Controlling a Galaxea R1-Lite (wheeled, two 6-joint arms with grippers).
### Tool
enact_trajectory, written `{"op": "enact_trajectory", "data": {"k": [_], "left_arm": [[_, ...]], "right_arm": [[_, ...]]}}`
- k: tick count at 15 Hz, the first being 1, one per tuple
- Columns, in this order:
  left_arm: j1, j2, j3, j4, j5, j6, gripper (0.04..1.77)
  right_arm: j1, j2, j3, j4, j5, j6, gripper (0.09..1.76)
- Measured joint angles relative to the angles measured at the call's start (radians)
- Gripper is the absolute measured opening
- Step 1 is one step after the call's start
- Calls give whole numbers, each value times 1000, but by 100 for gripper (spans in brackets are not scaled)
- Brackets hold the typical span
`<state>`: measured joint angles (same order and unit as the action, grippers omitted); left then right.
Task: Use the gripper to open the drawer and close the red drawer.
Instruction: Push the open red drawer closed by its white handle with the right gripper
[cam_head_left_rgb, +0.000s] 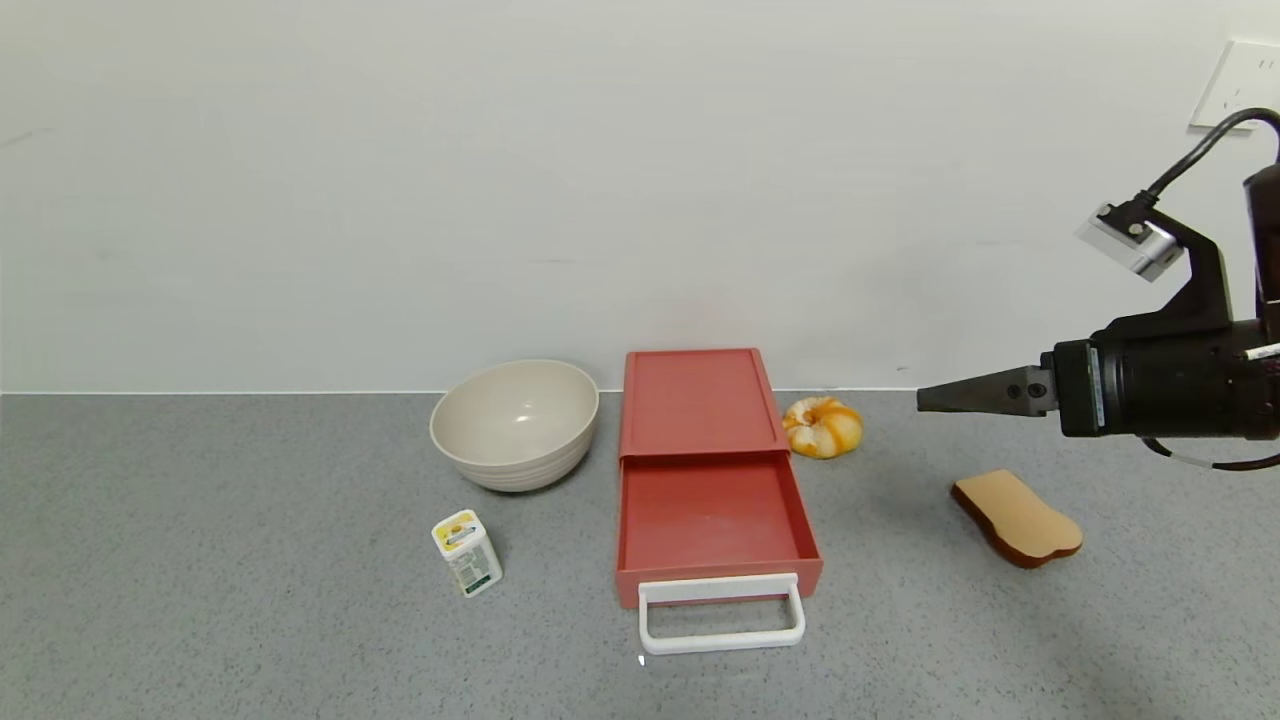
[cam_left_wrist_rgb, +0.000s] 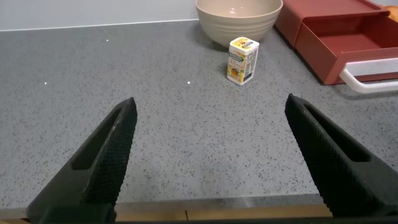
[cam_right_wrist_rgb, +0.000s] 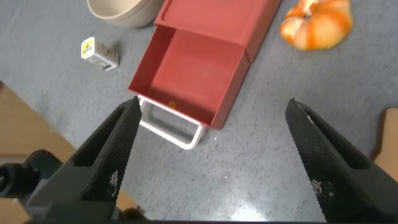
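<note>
The drawer (cam_head_left_rgb: 712, 470) sits mid-counter with its tray pulled out toward me. To its left are the bowl (cam_head_left_rgb: 515, 423) and, nearer me, a small carton (cam_head_left_rgb: 467, 553). To its right a small bread roll lies by the wall, the bread slice (cam_head_left_rgb: 1017, 518) farther right, below my right gripper (cam_head_left_rgb: 925, 399).

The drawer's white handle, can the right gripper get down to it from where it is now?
Probably yes. The right gripper hangs open in the air to the right of the drawer, whose tray is pulled out with the white handle at the front. Nothing lies between them; the bread slice sits off to the right.
</note>
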<state>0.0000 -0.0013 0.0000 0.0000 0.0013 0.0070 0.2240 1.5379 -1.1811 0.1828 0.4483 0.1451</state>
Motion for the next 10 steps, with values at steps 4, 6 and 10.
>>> {"op": "enact_trajectory", "data": {"k": [4,6,10], "left_arm": [[0,0,0,0,0,-1,172],[0,0,0,0,0,-1,172],[0,0,0,0,0,-1,172]], "right_arm": [[-42,-8,112,-186,8,2,171],[-49,-5,136,-196,8,3,171],[-53,-3,143,-197,8,3,171]]}}
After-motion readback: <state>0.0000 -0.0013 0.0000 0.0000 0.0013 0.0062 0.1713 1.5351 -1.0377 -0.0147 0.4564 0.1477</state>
